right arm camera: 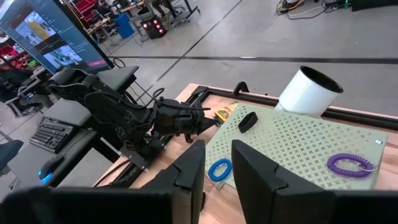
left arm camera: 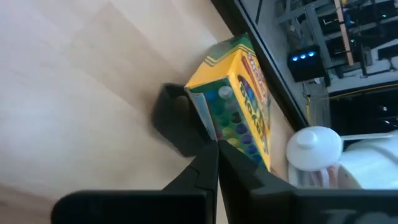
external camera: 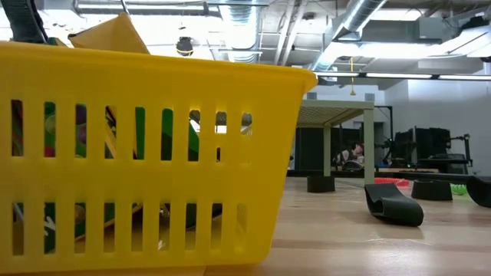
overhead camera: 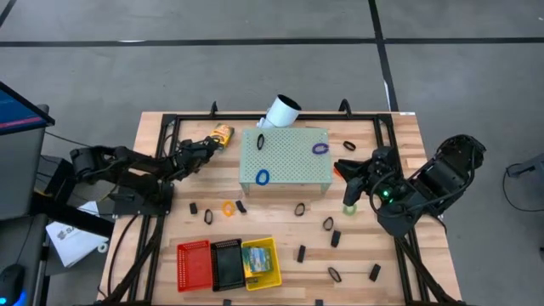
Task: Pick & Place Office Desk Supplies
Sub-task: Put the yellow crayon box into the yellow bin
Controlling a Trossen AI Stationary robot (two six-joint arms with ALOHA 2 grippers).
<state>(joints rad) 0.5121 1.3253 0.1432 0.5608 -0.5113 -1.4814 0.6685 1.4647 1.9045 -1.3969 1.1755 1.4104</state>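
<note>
At far edge of bench, left tool fully closed, tips pressed together against near corner of crayon box; box lies just ahead of tool, not visibly clamped. Right tool hovers part-open, holding nothing, to the right of perforated block; blue loop just ahead.

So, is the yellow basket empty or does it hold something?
Not empty. The yellow basket holds a printed crayon box, seen from above and through its slots in the low view.
</note>
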